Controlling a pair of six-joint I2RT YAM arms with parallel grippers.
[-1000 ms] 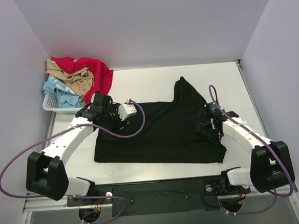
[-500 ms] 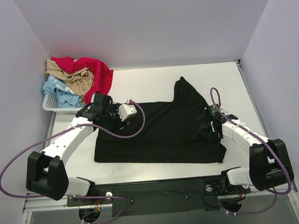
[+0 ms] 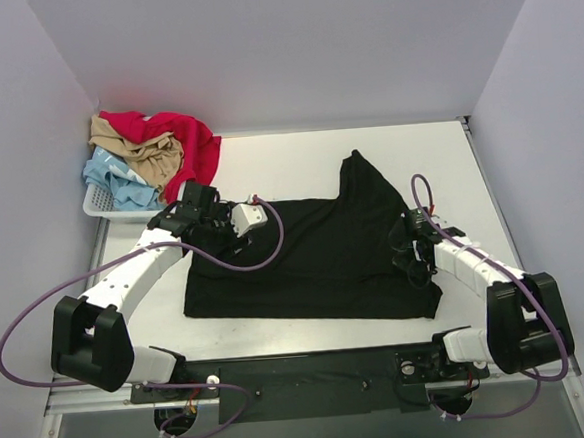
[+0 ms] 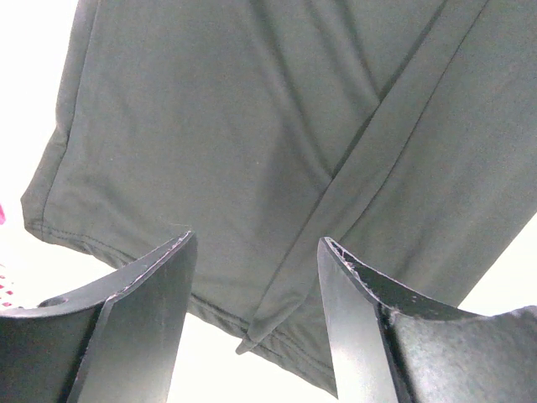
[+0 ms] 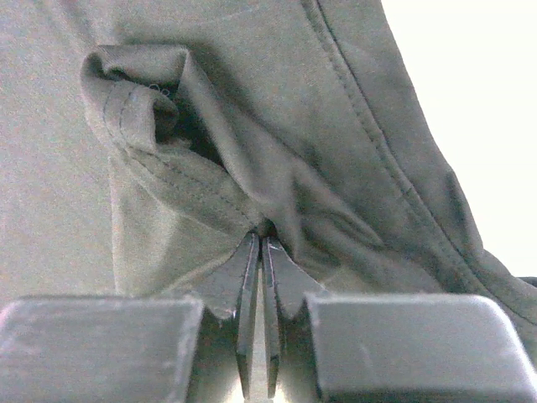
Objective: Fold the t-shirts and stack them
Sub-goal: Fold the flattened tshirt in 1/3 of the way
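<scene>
The black t-shirt [image 3: 315,262] lies spread on the table with one part folded up toward the back right. My left gripper [image 3: 197,208] is open and hovers over the shirt's back left corner; the left wrist view shows the shirt's hem and a fold [image 4: 252,109] between its fingers [image 4: 151,285]. My right gripper [image 3: 407,248] is at the shirt's right edge, shut on a bunched fold of the black cloth [image 5: 185,193]. The red [image 3: 184,138], tan [image 3: 153,154] and pale blue [image 3: 115,183] t-shirts are heaped at the back left.
The white lattice basket [image 3: 99,204] holds the heap of shirts at the back left corner, just behind my left gripper. Bare white table [image 3: 298,158] lies behind the black shirt. Walls close in on the left, back and right.
My right gripper has shifted down and slightly nearer along the shirt's right edge. The left arm and the shirt's shape look unchanged.
</scene>
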